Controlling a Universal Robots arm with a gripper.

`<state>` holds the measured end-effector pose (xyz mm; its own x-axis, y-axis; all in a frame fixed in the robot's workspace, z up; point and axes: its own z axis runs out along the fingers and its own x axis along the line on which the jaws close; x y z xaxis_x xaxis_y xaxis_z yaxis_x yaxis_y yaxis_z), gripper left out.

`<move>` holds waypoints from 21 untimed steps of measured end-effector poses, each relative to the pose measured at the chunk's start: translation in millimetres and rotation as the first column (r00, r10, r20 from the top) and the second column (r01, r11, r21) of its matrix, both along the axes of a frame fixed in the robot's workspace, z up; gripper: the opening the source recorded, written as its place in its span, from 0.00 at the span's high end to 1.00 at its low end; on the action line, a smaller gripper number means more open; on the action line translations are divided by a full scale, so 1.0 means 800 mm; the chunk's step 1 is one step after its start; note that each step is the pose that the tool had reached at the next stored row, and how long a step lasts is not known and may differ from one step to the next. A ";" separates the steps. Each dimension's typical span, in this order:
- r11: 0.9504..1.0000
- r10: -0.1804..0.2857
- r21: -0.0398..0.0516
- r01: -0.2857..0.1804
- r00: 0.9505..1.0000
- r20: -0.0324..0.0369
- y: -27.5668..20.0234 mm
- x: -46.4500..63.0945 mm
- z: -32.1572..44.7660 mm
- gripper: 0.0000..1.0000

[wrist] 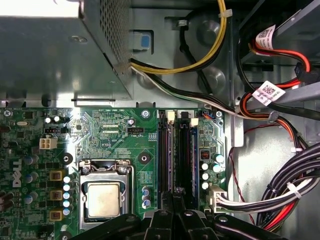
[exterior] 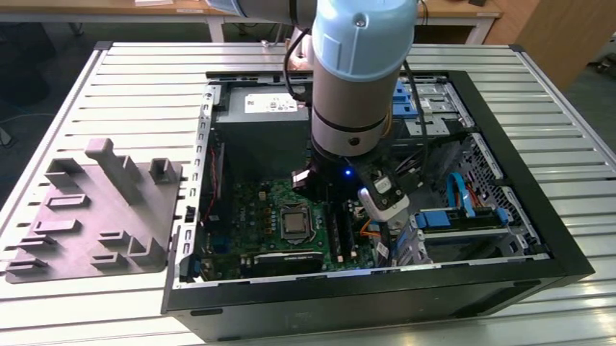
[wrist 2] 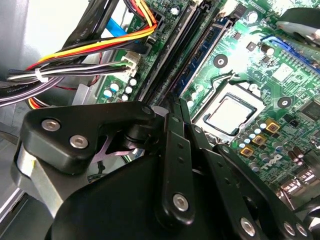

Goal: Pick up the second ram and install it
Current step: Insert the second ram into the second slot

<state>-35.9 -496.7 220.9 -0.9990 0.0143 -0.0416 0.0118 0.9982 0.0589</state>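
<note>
Pincer: low over the slot rails inside the case; its grip is shut, whether on anything I cannot tell.
Risk: the second ram might enter tilted and jam under pressure.

Green motherboard; black tool (silver screws); pale-blue arm.

desk: slatted metal, grey moulded fixture lying toward the exterior view's left | computer case: black, open-sided, on desk | power-supply box: grey, bordering green motherboard | processor socket: near black slot rails | cable bundle: black, red, yellow wires, zip-tied
</note>
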 end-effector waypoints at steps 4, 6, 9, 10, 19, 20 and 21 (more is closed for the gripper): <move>1.000 0.000 -0.001 0.000 1.000 0.000 -0.0001 0.000 0.0074 0.89; 1.000 0.000 -0.001 0.000 1.000 0.000 -0.0001 0.000 0.0105 0.89; 1.000 -0.001 -0.006 0.001 1.000 0.000 0.0000 0.000 0.0116 0.89; 1.000 -0.001 -0.009 0.001 1.000 0.000 -0.0001 0.000 0.0118 0.89; 1.000 -0.001 -0.018 0.001 1.000 0.000 -0.0001 0.000 0.0128 0.89; 1.000 -0.001 -0.018 0.001 1.000 0.000 -0.0001 0.000 0.0128 0.89; 1.000 -0.001 -0.018 0.001 1.000 0.000 -0.0001 0.000 0.0128 0.89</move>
<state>-36.0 -496.7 231.2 -0.9990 0.0146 -0.0416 0.0128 0.9991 0.0412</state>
